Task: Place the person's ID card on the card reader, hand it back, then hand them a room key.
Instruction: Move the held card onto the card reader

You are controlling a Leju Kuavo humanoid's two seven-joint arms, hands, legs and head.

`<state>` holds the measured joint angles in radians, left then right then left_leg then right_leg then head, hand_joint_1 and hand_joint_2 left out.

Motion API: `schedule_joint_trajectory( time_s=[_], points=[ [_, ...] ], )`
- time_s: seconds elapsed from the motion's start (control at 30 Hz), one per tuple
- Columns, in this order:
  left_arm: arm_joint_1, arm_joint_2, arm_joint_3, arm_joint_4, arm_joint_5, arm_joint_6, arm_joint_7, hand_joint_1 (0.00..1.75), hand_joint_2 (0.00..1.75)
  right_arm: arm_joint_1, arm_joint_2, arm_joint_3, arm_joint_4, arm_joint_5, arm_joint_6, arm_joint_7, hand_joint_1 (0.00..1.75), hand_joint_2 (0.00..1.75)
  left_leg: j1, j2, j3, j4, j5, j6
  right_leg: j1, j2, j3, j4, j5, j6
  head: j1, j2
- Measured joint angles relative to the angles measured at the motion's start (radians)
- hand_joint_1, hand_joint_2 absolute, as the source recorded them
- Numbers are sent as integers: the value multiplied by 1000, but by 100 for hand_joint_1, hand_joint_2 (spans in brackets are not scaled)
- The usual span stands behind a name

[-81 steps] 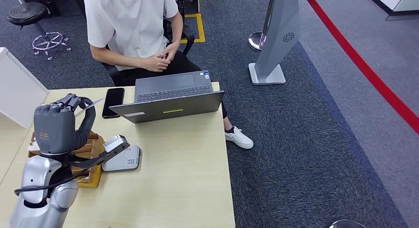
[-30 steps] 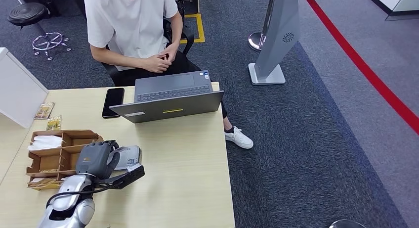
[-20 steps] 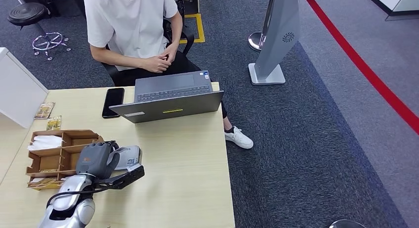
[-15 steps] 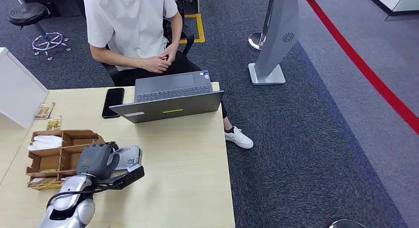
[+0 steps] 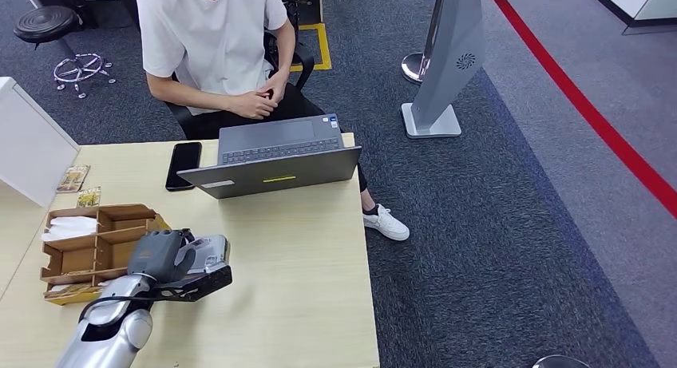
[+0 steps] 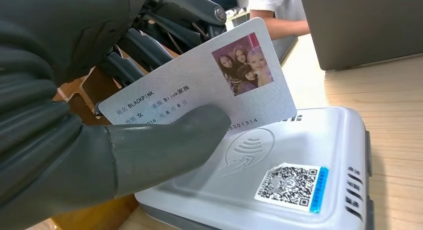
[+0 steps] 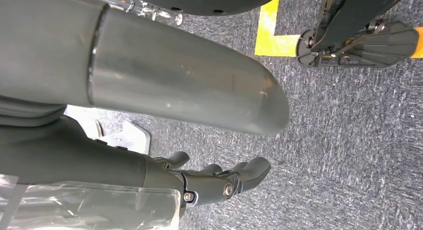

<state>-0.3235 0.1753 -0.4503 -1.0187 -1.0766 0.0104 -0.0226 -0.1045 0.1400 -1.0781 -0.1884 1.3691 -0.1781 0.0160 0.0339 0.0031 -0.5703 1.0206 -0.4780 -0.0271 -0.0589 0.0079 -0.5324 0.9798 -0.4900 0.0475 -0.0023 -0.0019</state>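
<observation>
The left hand [image 6: 75,135] pinches the glossy white ID card [image 6: 199,85] between thick grey thumb and dark fingers [image 6: 144,45], tilted just above the smooth rounded card reader [image 6: 299,160] on the pale wooden desk [image 5: 295,256]. The right hand [image 7: 164,90] hangs over carpet, fingers apart, empty.

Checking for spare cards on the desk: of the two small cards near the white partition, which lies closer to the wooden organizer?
The smaller card, lying just beyond the wooden organizer; the other card sits farther back, closer to the white partition.
</observation>
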Motion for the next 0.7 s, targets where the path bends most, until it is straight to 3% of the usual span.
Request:
schedule_joint_trajectory(
  time_s=[0.17,0.4,0.7],
  points=[
    [-7,8,-7,4,18,27,-4,175,175,0,0,0,0,0,0,0,0,0,0,0,1,0,0,0,0,0,1,0,0,0,0,0],
    [55,-10,-7,-159,-64,297,-20,175,175,1,0,-2,0,-1,-1,0,0,0,0,0,-1,0,0,0,0,0,-1,0,0,0,0,0],
    [88,-17,-7,-282,-77,315,-20,175,175,1,0,-3,0,-1,-1,0,0,0,0,0,-1,0,0,0,0,0,-1,0,0,0,0,0]
  ],
)
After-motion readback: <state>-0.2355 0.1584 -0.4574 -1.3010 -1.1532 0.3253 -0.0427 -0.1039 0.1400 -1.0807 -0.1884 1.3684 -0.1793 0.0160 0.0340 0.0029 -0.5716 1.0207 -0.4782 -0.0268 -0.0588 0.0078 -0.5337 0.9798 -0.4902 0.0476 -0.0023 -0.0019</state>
